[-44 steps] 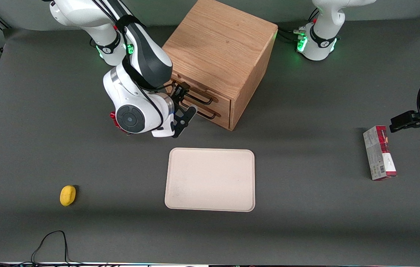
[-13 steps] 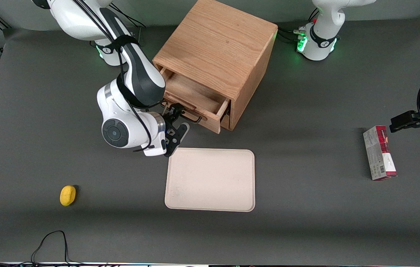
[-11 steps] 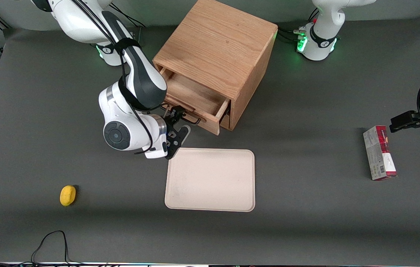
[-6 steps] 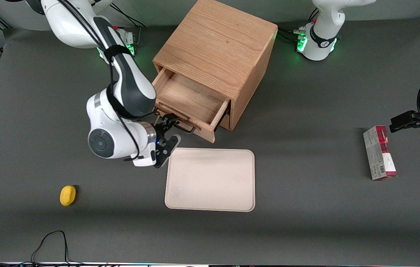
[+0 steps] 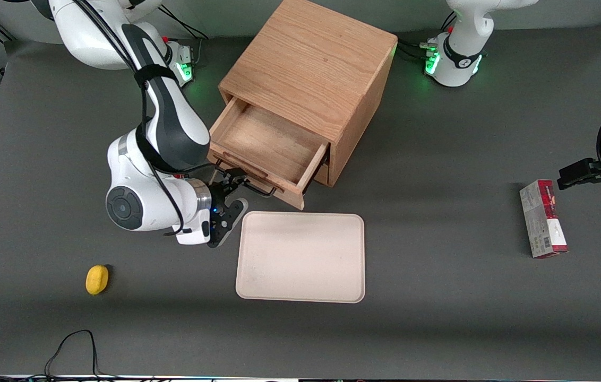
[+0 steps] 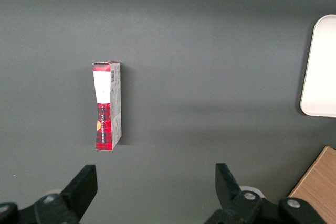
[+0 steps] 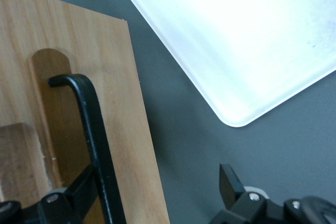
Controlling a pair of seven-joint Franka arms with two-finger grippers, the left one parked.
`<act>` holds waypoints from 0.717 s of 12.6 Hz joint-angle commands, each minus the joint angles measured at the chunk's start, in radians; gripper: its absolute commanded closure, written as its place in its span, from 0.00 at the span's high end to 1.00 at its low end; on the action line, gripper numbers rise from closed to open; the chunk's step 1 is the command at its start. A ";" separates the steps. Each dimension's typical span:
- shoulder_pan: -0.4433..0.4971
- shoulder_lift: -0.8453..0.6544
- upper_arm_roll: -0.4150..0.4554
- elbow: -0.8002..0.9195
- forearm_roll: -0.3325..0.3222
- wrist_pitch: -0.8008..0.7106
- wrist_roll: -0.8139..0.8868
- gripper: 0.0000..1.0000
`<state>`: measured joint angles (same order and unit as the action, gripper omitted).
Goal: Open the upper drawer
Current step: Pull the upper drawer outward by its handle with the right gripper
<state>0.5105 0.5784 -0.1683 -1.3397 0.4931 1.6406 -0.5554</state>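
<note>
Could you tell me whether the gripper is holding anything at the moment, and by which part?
The gripper is at the upper drawer, by its black wire handle; it is open and does not clamp the handle.

Even overhead light — tray (image 7: 252,30) glares white.

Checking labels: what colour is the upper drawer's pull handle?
Black, clearest in the right wrist view: handle on the upper drawer, gripper at it.

Upper drawer (image 5: 268,146): light oak, black wire handle, pulled well out, interior exposed.
</note>
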 commanded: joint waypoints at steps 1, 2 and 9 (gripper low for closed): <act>-0.018 0.015 0.001 0.045 -0.011 -0.016 -0.031 1.00; -0.018 0.015 0.003 0.045 -0.011 -0.015 -0.044 1.00; -0.010 0.026 0.003 0.040 -0.014 -0.010 -0.051 1.00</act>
<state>0.5005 0.5795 -0.1683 -1.3266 0.4931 1.6404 -0.5803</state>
